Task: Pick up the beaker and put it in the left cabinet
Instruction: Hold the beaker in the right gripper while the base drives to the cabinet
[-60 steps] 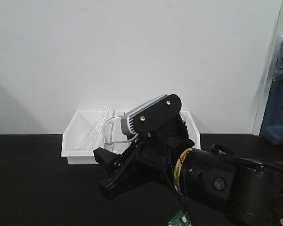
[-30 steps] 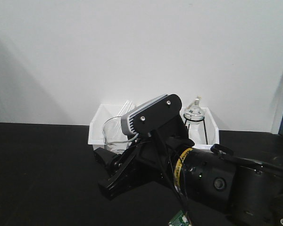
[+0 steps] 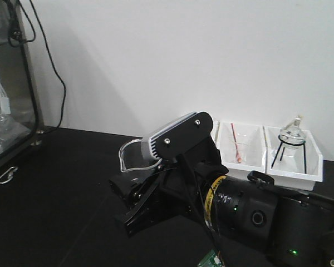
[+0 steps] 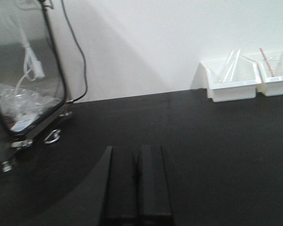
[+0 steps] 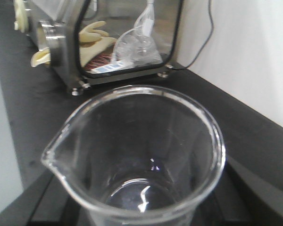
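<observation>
There's the beaker [image 5: 137, 155], gripped around its lower body by the right hand [image 3: 132, 196] and carried upright above the black bench [image 3: 55, 183]. It is well left of the white bins [image 3: 242, 167], spout pointing toward the glass-fronted box [image 3: 8, 89] at far left. The wrist view shows a clear bottom and no liquid, so I'd call it a light load. But it's thin glass: rigid, slick, and unforgiving of a knock or a hard squeeze. The straight wall below the rim is the place to hold, never the flared lip or spout, with firm but moderate pressure so it can't slide. The left hand [image 4: 137, 181] sits closed on nothing, low over the bench. The cabinet shows at far left; setting down on its shelf, I'd say, wants to be slow and flat.
</observation>
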### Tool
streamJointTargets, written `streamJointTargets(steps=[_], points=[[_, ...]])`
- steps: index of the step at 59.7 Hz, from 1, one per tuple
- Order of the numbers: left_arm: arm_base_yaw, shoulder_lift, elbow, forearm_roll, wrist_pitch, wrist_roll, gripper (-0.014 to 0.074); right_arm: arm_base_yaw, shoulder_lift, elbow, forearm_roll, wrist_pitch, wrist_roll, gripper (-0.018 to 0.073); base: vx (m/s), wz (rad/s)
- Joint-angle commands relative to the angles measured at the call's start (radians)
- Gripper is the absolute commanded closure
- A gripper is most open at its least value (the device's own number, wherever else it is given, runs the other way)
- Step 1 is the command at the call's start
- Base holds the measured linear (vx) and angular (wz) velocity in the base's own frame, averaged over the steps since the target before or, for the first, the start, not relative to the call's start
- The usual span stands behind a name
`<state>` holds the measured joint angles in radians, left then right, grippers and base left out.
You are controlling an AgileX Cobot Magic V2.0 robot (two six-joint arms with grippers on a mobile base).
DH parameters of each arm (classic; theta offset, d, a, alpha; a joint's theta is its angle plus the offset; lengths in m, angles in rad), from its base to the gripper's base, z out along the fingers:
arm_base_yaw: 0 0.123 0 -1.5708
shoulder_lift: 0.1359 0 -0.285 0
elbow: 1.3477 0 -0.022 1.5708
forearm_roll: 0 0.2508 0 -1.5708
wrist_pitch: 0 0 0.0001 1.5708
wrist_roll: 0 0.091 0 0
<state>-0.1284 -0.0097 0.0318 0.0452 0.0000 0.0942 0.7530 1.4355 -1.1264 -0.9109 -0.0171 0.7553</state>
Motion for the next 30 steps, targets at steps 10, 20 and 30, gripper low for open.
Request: streamJointTargets(steps=[10,20,30], points=[[-0.001,-0.019,0.016,-0.003,-0.075,-0.003,0.0595,-0.003,-0.038,-0.038,0.002,-0.046,0.002,0.0561,-0.08,0.33],[-0.001,-0.019,0.016,-0.003,-0.075,-0.003,0.0595,-0.003,-0.038,-0.038,0.002,-0.046,0.002,0.0561,-0.08,0.36],[-0.001,-0.019,0.016,-0.003,-0.075,-0.003,0.0595,-0.003,-0.038,-0.038,0.002,-0.046,0.002,0.0561,-0.06,0.46]])
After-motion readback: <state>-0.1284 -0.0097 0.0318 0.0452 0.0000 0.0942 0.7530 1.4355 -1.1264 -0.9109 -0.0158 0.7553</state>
